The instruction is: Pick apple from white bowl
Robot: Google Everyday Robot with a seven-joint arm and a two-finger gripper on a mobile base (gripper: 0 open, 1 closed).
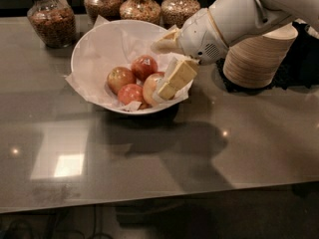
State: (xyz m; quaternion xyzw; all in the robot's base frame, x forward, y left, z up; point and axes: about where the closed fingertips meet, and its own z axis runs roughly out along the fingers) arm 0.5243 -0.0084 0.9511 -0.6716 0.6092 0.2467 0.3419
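The white bowl [94, 44], lined with crinkled white paper, stands at the back middle of the grey table. It holds several apples. The apple [151, 85], the largest and palest one, lies at the bowl's right side, partly hidden behind one finger. Smaller, redder apples lie beside it: one behind [144, 65], one at the left [119, 78], one in front [130, 93]. My gripper [163, 67] reaches in over the bowl's right rim from the right. It is open, one fingertip [167, 89] lying against the apple's right side and the other finger [163, 45] higher, above the paper.
Several glass jars of grains stand along the back: one at the left [50, 16] and three behind the bowl [141, 4]. A stack of tan paper bowls [256, 56] on a dark mat stands right of the bowl, under my arm. The table's front edge runs along the bottom.
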